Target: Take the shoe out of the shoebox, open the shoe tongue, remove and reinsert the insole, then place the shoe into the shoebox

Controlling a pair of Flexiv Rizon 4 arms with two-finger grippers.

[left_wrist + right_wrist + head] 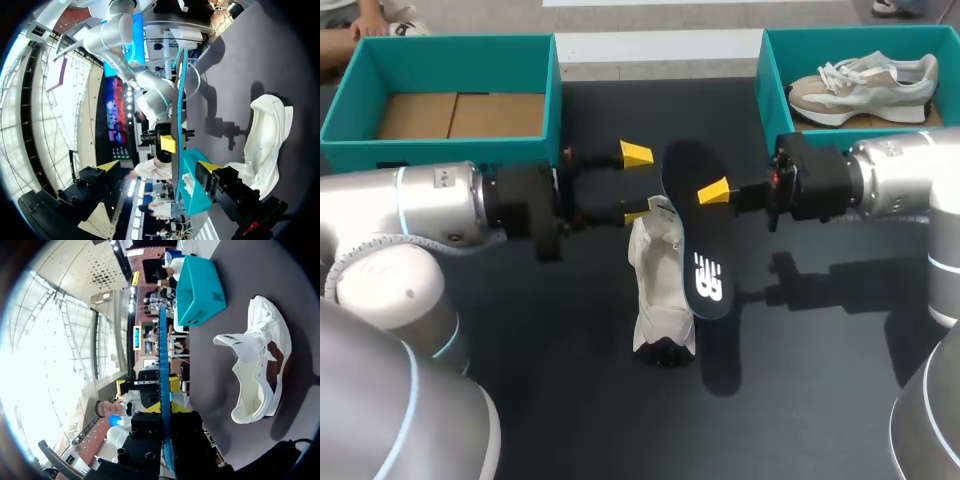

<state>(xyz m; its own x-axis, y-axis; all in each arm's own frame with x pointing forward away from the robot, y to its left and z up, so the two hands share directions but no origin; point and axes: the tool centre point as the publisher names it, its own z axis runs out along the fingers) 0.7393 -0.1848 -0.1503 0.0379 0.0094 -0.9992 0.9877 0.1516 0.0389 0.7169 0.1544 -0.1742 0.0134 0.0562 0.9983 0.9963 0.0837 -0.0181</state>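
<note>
The dark insole (695,235) with a white logo is held flat over the table, and my right gripper (713,190) is shut on its toe end. In the right wrist view the insole (163,365) runs edge-on out of that gripper (164,410). The white shoe (660,290) lies on the dark table just below it, tongue pulled open; it also shows beside the gripper as the shoe (260,365). My left gripper (637,183) stands open left of the insole, holding nothing. From its wrist, the open left gripper (159,170) faces the insole (179,115) edge-on, the shoe (265,145) off to one side.
An empty teal shoebox (450,60) with a cardboard floor stands at the back left. A second teal box (775,80) at the back right holds another pale sneaker (865,85). Bare dark table lies in front of the shoe.
</note>
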